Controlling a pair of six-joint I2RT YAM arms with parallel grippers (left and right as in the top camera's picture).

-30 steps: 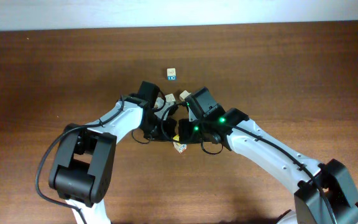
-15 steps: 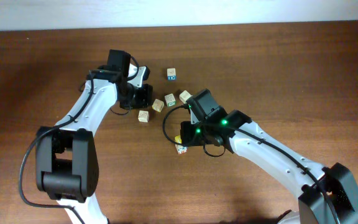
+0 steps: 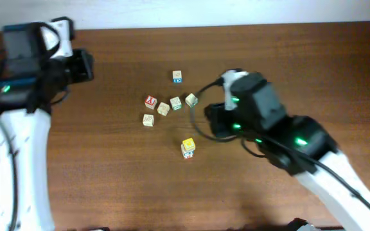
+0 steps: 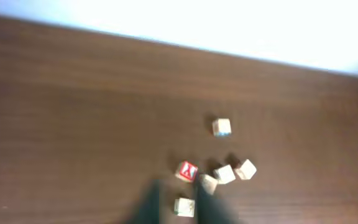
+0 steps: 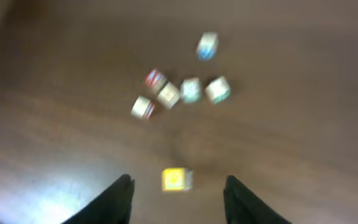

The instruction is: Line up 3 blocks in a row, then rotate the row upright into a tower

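Note:
Several small wooden blocks lie loose on the brown table. A yellow-topped block sits on another block nearest the front. A pale block lies left of it, and a green-marked block sits in the cluster behind. My right gripper hangs high above the yellow block, open and holding nothing. My left gripper is raised at the far left, its blurred dark fingers apart, with blocks on the table far below showing between them.
A red-faced cube, a plain pale cube and another cube share the cluster. A blue-marked cube lies apart behind them. The table's far edge meets a white wall.
Both arms have lifted off the blocks. The left arm swung far back to the left, the right drew back to the right, and both grippers opened.

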